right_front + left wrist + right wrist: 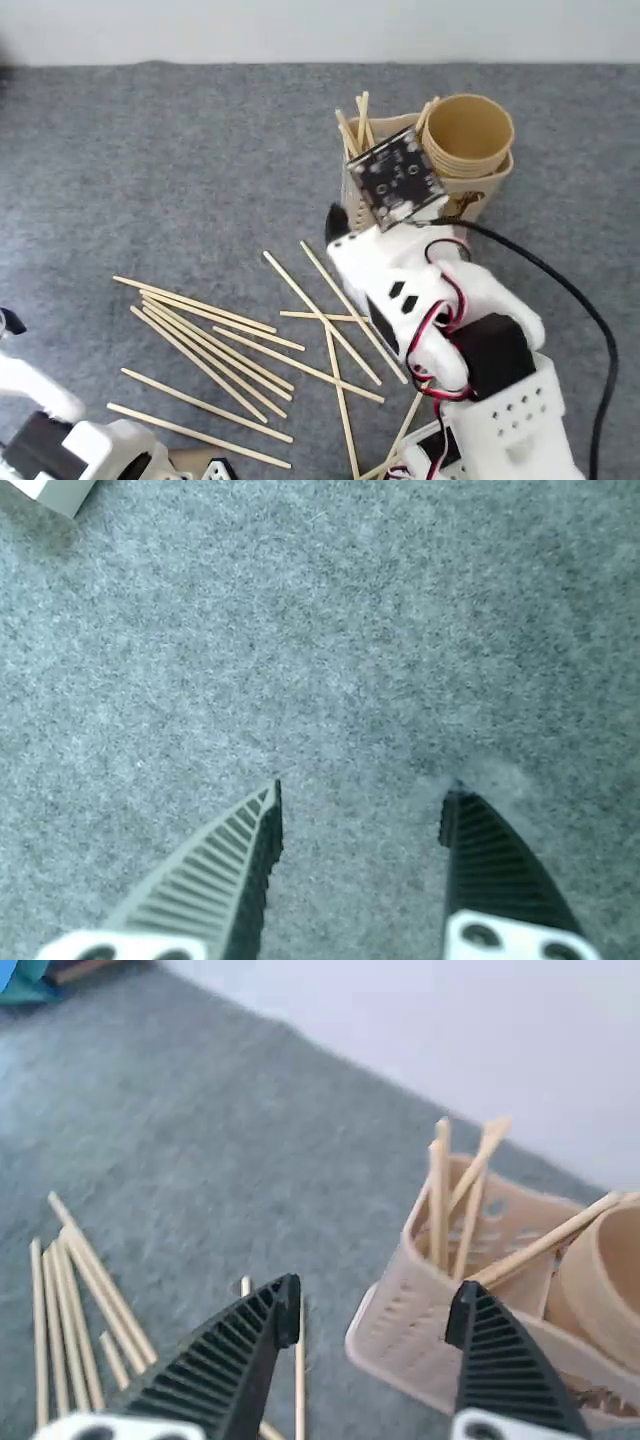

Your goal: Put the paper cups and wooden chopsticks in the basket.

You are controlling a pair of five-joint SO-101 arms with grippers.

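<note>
Here, a beige plastic basket [480, 195] stands on a grey, carpet-like counter [150, 170], toward its far right side in the high view.

- Stacked paper cups [468, 130] sit upright inside the basket at one end, their open mouths facing up and well above the rim.
- At the basket's other end, the chopsticks in the basket [360, 120] stand on end. They lean at slightly different angles, and their tips poke above the rim.
- Many loose chopsticks [200, 307] lie flat on the counter to the left of the basket and nearer the arms. One group lies roughly parallel, like a fanned bundle. Others cross each other close to the right arm.
- The right arm [450, 330], white with red and black wires, stretches from the near edge toward the basket. A small dark circuit board [395, 180] on its wrist overlaps the basket from above.
- The right pincer [376, 1300] is spread wide and has hold of nothing. It hangs just beside the basket's chopstick end, with grey counter and a few loose sticks showing between its black ribbed fingers.
- A black cable [570, 290] curves from the right arm across the counter, in front of the basket.
- The left arm [60, 435] sits at the near left corner, well apart from the basket.
- The left pincer [365, 795] is also spread wide with nothing in it, pointing down at bare grey counter.
</note>
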